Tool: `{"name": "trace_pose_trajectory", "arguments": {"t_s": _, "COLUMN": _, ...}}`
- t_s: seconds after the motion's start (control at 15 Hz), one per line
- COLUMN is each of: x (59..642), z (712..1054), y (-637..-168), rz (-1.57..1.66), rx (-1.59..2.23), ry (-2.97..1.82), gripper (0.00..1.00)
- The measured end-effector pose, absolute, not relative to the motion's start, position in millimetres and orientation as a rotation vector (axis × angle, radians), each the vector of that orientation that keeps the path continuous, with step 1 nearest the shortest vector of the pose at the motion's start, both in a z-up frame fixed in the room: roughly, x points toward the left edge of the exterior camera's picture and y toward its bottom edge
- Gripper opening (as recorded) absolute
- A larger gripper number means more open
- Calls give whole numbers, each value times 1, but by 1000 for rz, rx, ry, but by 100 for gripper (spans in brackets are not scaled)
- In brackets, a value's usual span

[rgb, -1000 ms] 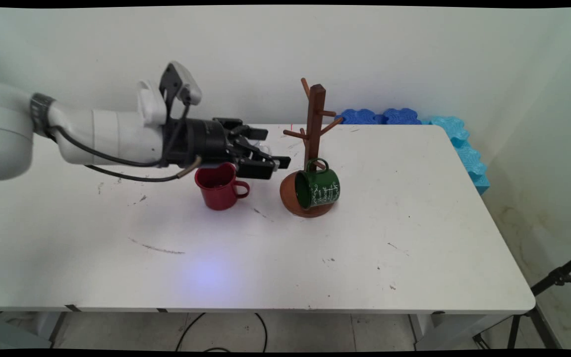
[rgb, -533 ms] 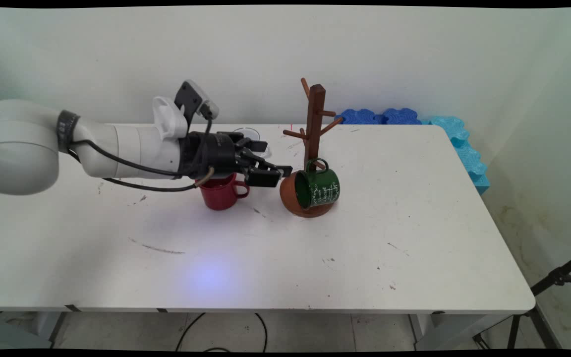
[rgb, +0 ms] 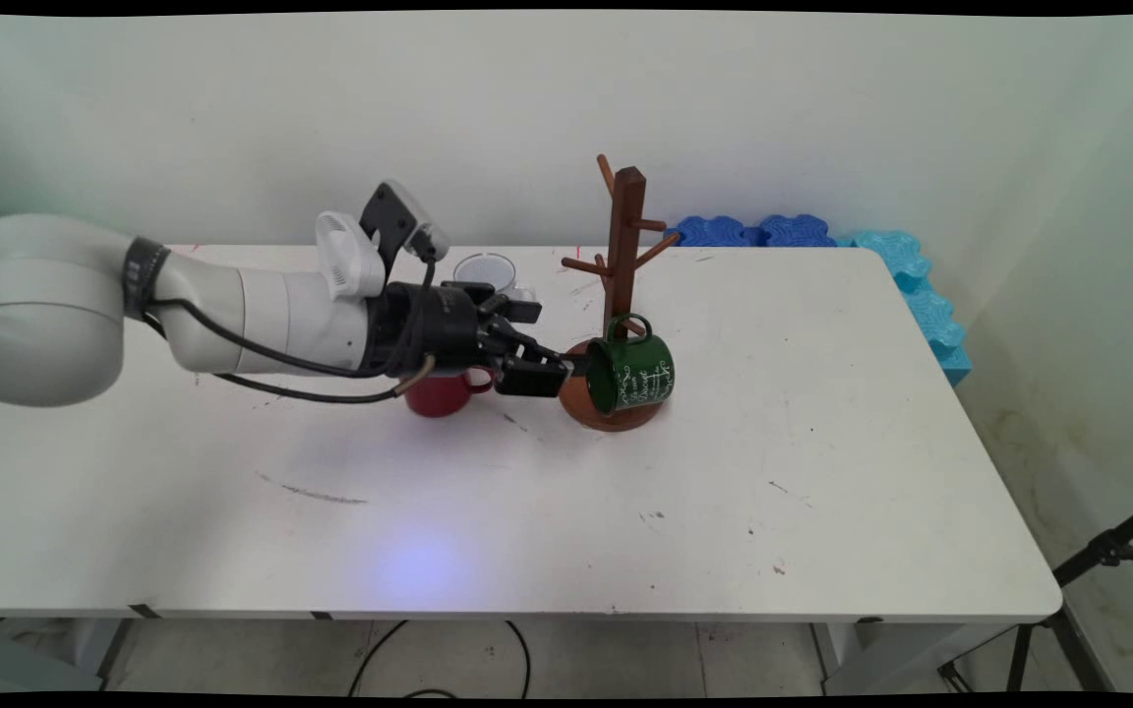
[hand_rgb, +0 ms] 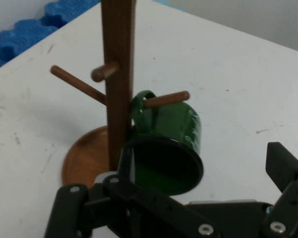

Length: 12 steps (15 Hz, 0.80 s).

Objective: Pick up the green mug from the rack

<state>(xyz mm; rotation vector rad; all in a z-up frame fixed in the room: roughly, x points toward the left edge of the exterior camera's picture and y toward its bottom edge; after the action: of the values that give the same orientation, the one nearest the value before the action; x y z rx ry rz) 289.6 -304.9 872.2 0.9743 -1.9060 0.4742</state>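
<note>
Hand (rgb: 566, 370) open at green mug (rgb: 631, 374) rim — white script unreadable, mug tree (rgb: 626, 246)

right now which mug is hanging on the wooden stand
The green mug, its handle hooked over a low peg of the mug tree. The red mug stands on the table behind the gripper.

The red mug (rgb: 441, 394) sits mostly hidden behind the black gripper (rgb: 566, 369) and wrist — only its lower body and part of the handle show. The white lettering on the green mug (rgb: 637, 373) is too small to read. In the hand view the gripper's linkage covers the lower rim of the green mug (hand_rgb: 171, 148), and the top edge cuts off the wooden mug tree (hand_rgb: 117, 74). A white mug (rgb: 488, 270) stands partly behind the hand.
</note>
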Motion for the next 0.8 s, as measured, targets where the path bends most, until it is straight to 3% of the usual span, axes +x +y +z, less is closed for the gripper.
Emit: {"name": "trace_pose_trajectory", "arguments": {"t_s": 0.8, "x": 281, "z": 847, "y": -293, "rz": 386, "rx": 983, "ry": -1893, "gripper": 100}}
